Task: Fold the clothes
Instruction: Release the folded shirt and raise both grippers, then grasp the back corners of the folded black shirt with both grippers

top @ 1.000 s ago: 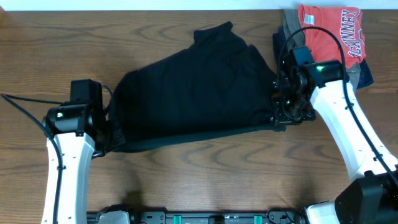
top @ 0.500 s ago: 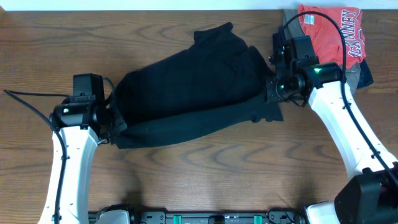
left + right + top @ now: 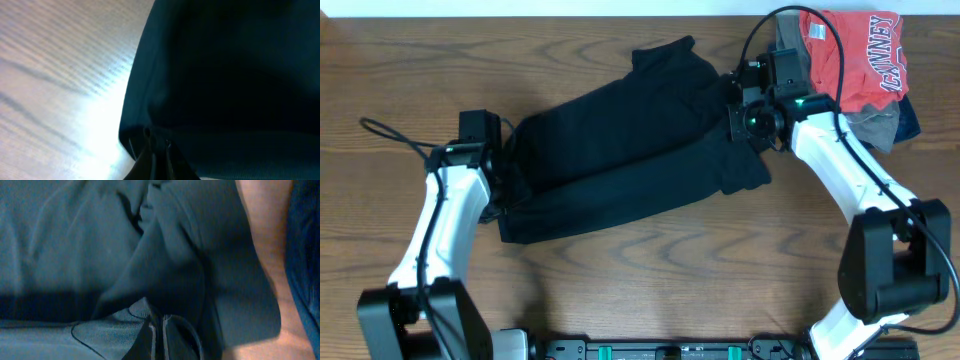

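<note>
The black garment (image 3: pixel 620 150) lies across the middle of the wooden table, its near edge lifted and folded back over itself. My left gripper (image 3: pixel 500 175) is shut on the garment's left hem, which fills much of the left wrist view (image 3: pixel 225 75). My right gripper (image 3: pixel 738 118) is shut on the garment's right edge; the right wrist view shows the fingers (image 3: pixel 159 330) pinched on a fold of the dark cloth (image 3: pixel 100 240). No logo or neck tag shows.
A red shirt with white lettering (image 3: pixel 855 50) lies on grey and navy garments (image 3: pixel 885 125) at the back right corner, just behind my right arm. Bare wooden table (image 3: pixel 650 280) runs along the front.
Both grippers have moved away from me toward the table's back, carrying the garment's near edge up and over the rest. The lower fold still lies about where it was.
</note>
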Action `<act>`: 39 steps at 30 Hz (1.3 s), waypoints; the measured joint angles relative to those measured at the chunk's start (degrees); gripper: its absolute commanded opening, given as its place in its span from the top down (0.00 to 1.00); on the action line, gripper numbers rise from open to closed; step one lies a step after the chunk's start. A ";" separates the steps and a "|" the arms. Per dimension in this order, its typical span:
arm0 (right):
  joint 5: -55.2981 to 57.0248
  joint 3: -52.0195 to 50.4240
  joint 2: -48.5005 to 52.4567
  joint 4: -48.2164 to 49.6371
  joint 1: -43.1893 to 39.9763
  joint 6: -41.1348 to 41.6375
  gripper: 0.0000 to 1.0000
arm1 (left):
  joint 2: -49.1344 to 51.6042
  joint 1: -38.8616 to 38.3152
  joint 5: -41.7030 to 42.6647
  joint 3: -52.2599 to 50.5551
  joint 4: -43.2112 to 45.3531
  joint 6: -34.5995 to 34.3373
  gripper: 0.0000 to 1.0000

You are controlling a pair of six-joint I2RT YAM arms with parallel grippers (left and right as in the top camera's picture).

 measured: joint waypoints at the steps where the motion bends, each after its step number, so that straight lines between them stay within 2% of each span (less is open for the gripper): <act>1: 0.00 0.00 0.39 0.87 0.00 -0.26 0.99 | 0.79 0.00 -0.07 -0.02 0.83 0.00 0.94; 7: -0.11 0.00 2.75 4.59 0.00 -1.88 0.99 | 4.55 0.00 -0.24 -0.04 6.14 0.00 0.94; 8: -0.11 0.00 3.08 4.81 0.00 -2.01 0.98 | 5.09 0.02 -0.33 -0.04 6.71 0.00 0.89; 9: -0.09 0.00 3.63 4.94 0.00 -2.10 0.91 | 5.62 0.00 -0.42 -0.04 7.13 0.09 0.72; 10: -0.07 0.00 4.00 4.98 -0.02 -2.01 0.78 | 6.10 0.00 -0.39 -0.04 7.56 0.24 0.59; 12: 0.02 0.00 4.68 5.01 -0.02 -2.49 0.62 | 6.95 0.00 -0.61 -0.04 8.55 -0.09 0.42; 14: 0.13 0.00 4.83 4.96 -0.02 -2.91 0.50 | 7.43 0.02 -0.70 -0.04 9.31 -0.09 0.32; 16: 0.24 0.17 4.83 4.57 -0.02 -3.74 0.46 | 7.56 0.02 -0.90 -0.04 10.14 0.33 0.27; 21: 0.28 5.90 4.87 -3.76 -0.02 -5.79 0.46 | 7.56 0.13 -1.05 1.16 8.17 2.01 0.25; 24: 0.22 14.75 4.87 -10.75 -0.02 -7.91 0.46 | 7.54 0.17 -1.05 4.90 6.49 3.93 0.25; 27: 0.26 22.91 4.87 -13.79 -0.02 -10.27 0.48 | 7.32 0.17 -0.94 10.32 7.54 7.45 0.25; 30: 0.59 27.32 4.81 -13.53 -0.02 -11.85 0.51 | 7.21 0.28 0.79 13.92 12.09 11.93 0.24; 34: 1.55 28.13 4.85 -11.80 -0.02 -13.14 0.52 | 8.66 0.81 3.93 16.24 17.42 16.70 0.24; 39: 1.81 28.13 4.98 -9.31 -0.02 -13.99 0.53 | 17.97 2.19 7.10 21.27 19.74 21.38 0.24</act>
